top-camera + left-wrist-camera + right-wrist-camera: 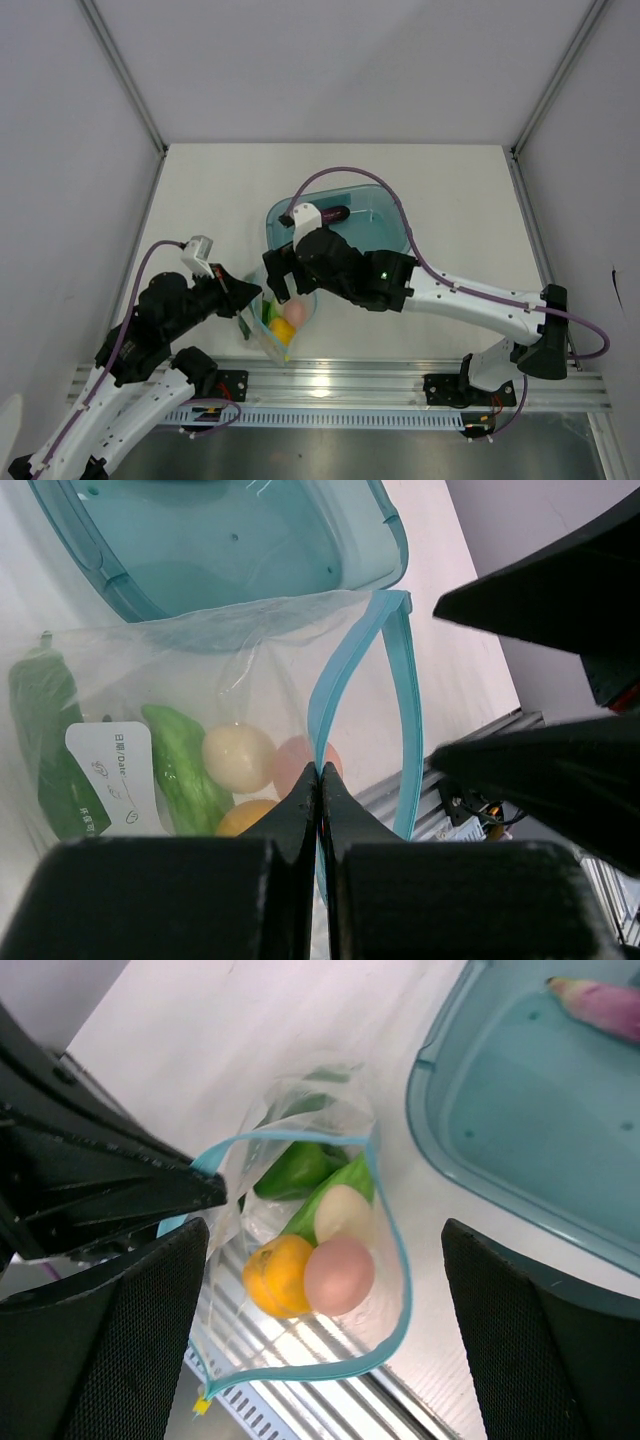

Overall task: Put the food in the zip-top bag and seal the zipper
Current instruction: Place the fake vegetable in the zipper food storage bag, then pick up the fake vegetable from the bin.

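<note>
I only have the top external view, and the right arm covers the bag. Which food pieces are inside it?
Observer: The right wrist view shows five in the zip-top bag: orange-yellow ball, pink ball, cream egg, bright green chunk and dark green long vegetable.
Operator: Is anything holding the mouth?
Observer: Yes. In the left wrist view the left gripper is shut on the zipper at one side of the mouth.
Operator: Is the right gripper carrying a piece?
Observer: No. Its jaws stand wide and empty above the open mouth.
</note>
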